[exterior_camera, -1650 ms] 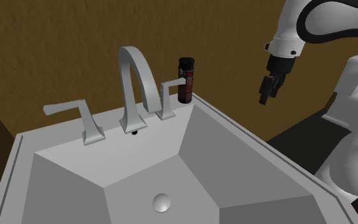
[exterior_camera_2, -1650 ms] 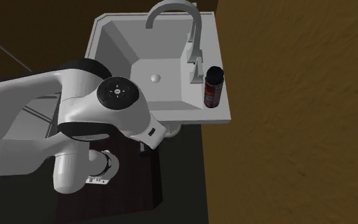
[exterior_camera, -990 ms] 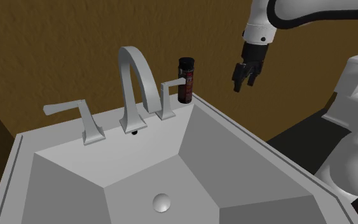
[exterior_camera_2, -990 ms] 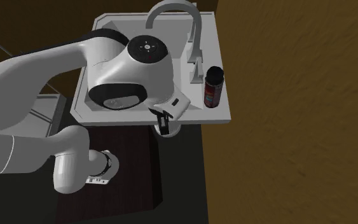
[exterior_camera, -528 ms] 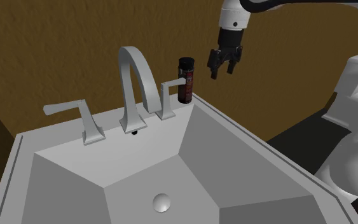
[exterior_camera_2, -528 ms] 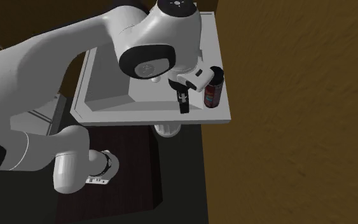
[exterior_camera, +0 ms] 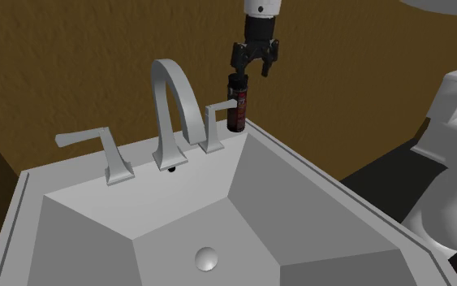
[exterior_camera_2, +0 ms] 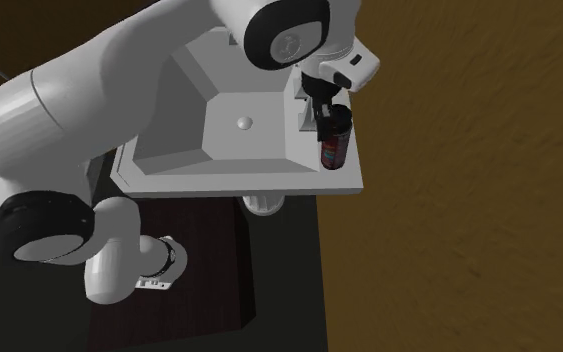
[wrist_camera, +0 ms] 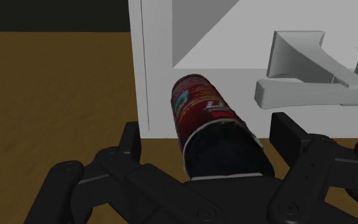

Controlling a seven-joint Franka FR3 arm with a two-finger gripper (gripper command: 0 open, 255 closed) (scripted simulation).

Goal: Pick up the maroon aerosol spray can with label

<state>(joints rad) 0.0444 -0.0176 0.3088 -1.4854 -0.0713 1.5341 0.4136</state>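
Brown, mottled wall (exterior_camera: 56, 49) stands behind everything you are working on, just past the jaws. Below the jaws spreads the pale grey sink (exterior_camera: 97, 213), its angular basin sloping away beneath them. Your white arm (exterior_camera_2: 119, 90) arches over that basin in the second exterior view. The tall curved faucet (exterior_camera: 174, 101) rises from the sink's back ledge, near the jaws and off to their side, towards the shoulder view's left. Between faucet and jaws sits a flat lever handle (exterior_camera: 218, 109), just beside the can. The maroon spray can (exterior_camera: 236, 110) with its label stands upright at the back corner of the ledge, directly beneath the jaws. Its black cap (exterior_camera: 238, 80) comes up to about the level of the fingertips. Your gripper (exterior_camera: 252, 71) is spread wide. In the wrist view the can lies between the two fingers (wrist_camera: 131, 137) with a gap on each side, so you have hold of nothing.
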